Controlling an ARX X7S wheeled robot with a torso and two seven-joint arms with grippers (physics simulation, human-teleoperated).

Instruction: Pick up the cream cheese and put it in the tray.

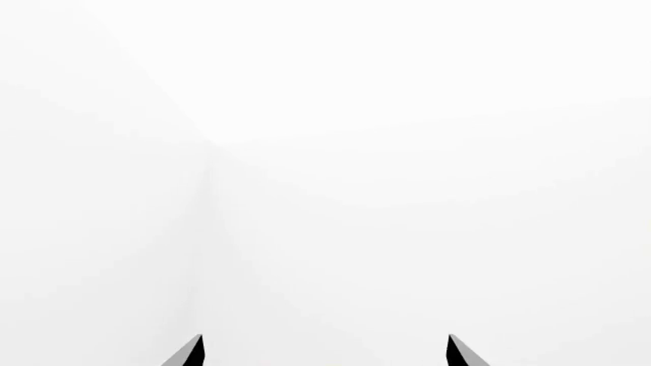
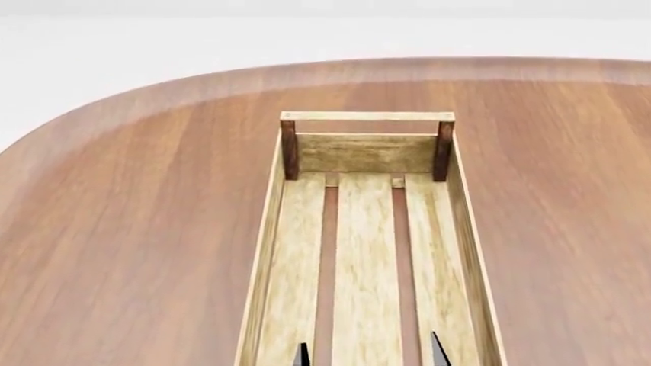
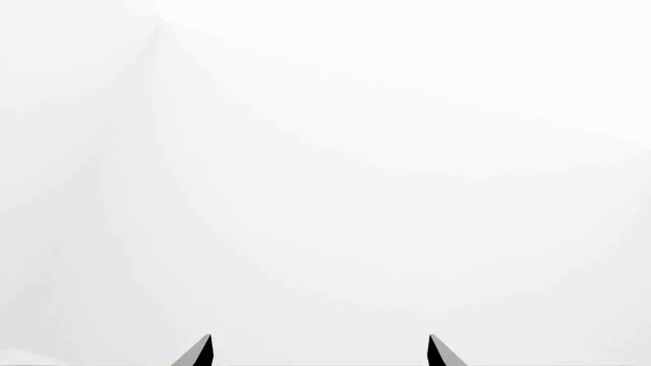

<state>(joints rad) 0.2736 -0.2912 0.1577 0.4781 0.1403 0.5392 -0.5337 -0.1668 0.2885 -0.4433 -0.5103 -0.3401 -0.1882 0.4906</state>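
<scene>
The cream cheese is out of view in every frame. In the head view the tray [image 2: 267, 252], a long pale slatted crate with dark corner posts and a rail handle at its far end, lies lengthwise in the middle of the table with nothing in the part that shows. Two dark fingertips [image 2: 302, 355] poke in at the bottom edge over the tray's near part; I cannot tell which arm they belong to. My left gripper [image 1: 325, 352] is open, facing blank white. My right gripper [image 3: 319, 352] is also open, with nothing between its fingers.
The tray rests on a brown wooden table [image 2: 133, 229] with a rounded far edge. Beyond that edge lies a white floor and wall [image 2: 102, 46]. Both wrist views show only white surroundings.
</scene>
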